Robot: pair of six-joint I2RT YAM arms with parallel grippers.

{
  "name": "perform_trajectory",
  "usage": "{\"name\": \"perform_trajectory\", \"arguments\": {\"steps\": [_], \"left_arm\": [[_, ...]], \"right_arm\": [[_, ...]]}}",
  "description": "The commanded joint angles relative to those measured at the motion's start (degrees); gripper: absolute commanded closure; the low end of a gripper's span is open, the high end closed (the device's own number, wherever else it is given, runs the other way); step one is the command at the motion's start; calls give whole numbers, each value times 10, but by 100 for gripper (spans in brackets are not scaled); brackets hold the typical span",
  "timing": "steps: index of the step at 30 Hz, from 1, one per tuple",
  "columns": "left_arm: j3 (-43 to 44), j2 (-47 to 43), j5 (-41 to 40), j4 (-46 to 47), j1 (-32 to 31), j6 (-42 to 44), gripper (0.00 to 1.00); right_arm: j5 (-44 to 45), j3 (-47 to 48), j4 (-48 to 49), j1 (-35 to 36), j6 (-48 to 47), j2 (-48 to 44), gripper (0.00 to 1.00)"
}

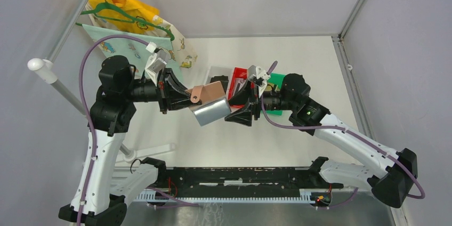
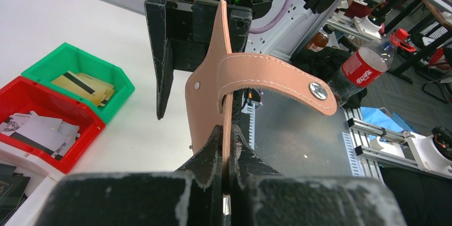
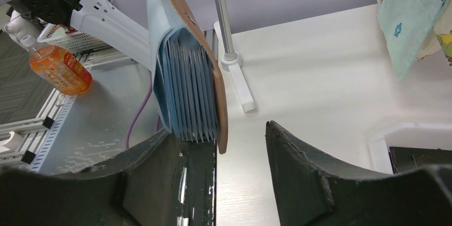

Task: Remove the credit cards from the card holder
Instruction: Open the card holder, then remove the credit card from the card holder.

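1. The left arm's fingers (image 2: 210, 156) are pressed shut on one edge of the card holder (image 1: 209, 104), holding it up above the counter (image 1: 298, 50) between the two arms.
2. From the left wrist we get the holder edge-on. There's the brown cover and the snap tab (image 2: 277, 74) curling off to the right, and the pockets are hidden behind the cover.
3. The right arm's fingers (image 3: 309, 178) stand well apart with nothing between them. The holder's lower edge hangs just at the inner face of one finger, and the other is well clear of it.
4. The right wrist shows the light blue pockets (image 3: 186, 87) fanned out, thin edges toward us. Whether any card sits inside them, I cannot tell.
5. Credit cards (image 2: 85, 83) lie loose in the green bin (image 2: 53, 58), yellowish with dark stripes. Paler ones lie in the red bin (image 2: 85, 146) beside it.
6. The white bin (image 2: 26, 166) is cut off at the frame corner, and its dark contents are hard to make out. From above, the right arm covers parts of the red and green bins.
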Motion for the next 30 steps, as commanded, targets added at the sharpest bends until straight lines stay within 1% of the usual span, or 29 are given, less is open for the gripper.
{"name": "perform_trajectory", "arguments": {"steps": [1, 6, 10, 14, 16, 19, 21, 26, 28, 30], "left_arm": [[29, -5, 23, 26, -1, -44, 98], [28, -6, 19, 26, -1, -45, 98], [30, -5, 19, 26, -1, -48, 98], [34, -3, 22, 27, -1, -51, 98], [34, -3, 23, 26, -2, -51, 98], [31, -3, 27, 26, -2, -53, 98], [29, -3, 29, 26, -1, -53, 98], [17, -4, 35, 26, -1, -53, 98], [12, -6, 36, 26, -1, -53, 98], [9, -7, 37, 26, -1, -51, 98]], "right_arm": [[-7, 31, 18, -2, -8, -11, 38], [-3, 37, 56, -1, 30, -4, 45], [3, 39, 95, -1, 61, -1, 48], [23, 48, 96, -1, 61, 6, 51], [34, 58, 102, 3, 64, 13, 49], [54, 73, 114, 20, 59, 21, 41], [60, 90, 117, 35, 56, 32, 38], [64, 131, 115, 71, 49, 55, 35], [65, 135, 116, 78, 51, 57, 37], [65, 130, 116, 80, 55, 54, 46]]}}
